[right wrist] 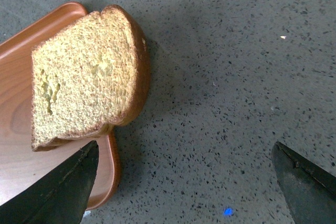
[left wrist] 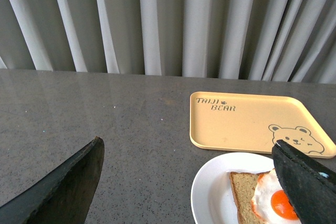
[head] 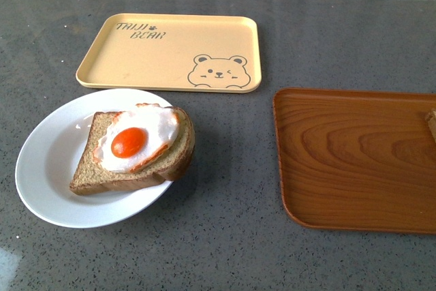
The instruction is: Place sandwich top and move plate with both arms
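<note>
The plain brown wholemeal slice (right wrist: 86, 77) overhung the rim of the brown wooden tray (right wrist: 16, 108), well apart from the round white plate (head: 48, 161). Right gripper (right wrist: 185, 148) and left gripper (left wrist: 187, 142) both gaped, fingers spread. A lopsided pinch could tip it off.

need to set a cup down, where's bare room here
Bare: the grey speckled tabletop between the round white plate and the brown wooden tray, and the yellow bear-printed tray. Crowded: the plate, mostly taken by egg-topped brown bread.
</note>
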Available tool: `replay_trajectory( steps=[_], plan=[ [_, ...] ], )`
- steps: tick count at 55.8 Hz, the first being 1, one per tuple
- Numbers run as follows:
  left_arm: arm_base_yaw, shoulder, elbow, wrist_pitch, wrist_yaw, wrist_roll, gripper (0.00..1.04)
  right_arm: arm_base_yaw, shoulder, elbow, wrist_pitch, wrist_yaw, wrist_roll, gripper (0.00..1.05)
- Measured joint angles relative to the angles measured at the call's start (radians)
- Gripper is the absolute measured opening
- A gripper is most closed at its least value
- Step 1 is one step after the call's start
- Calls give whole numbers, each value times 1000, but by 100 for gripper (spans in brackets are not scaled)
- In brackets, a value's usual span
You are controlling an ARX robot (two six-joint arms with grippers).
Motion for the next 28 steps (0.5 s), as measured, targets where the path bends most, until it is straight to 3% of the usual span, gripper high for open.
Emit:
replay_trajectory(
  steps=[28],
  plan=[
    [0, 0, 0, 0, 0, 0, 96, 178, 185, 70, 139, 42, 119, 96]
  ],
)
